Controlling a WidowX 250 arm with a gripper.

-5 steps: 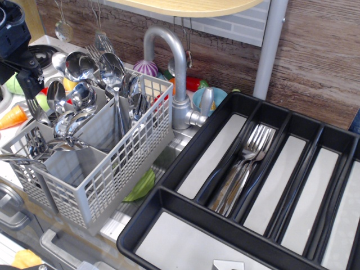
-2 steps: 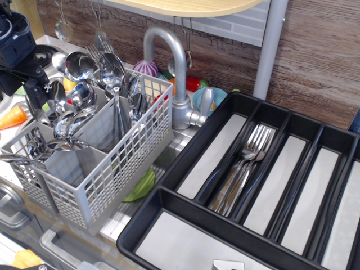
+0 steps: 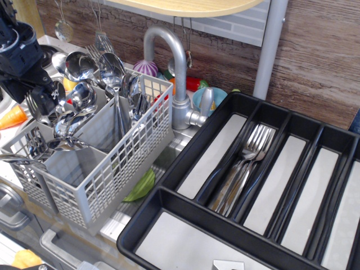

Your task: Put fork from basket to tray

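Observation:
The light grey basket [image 3: 115, 169] stands at the left, full of spoons [image 3: 109, 67] and other cutlery. My black gripper [image 3: 44, 93] hangs over the basket's far left corner. It looks shut on a silver fork [image 3: 34, 106], whose tines stick out to the left just above the basket's rim. The fingers are partly hidden among the spoons. The black tray [image 3: 169, 194] lies at the right. Several forks [image 3: 247, 154] lie in its second long compartment.
A grey faucet [image 3: 177, 73] rises between basket and tray. Toy vegetables [image 3: 143, 67] lie behind it and a green one [image 3: 140, 185] below the basket. A grey post [image 3: 270, 50] stands behind the tray. A small grey piece [image 3: 228, 264] lies in the crosswise compartment.
My gripper has moved right and a little toward the basket's spoons. The fork in it has swung, so that its tines now point left and sit higher.

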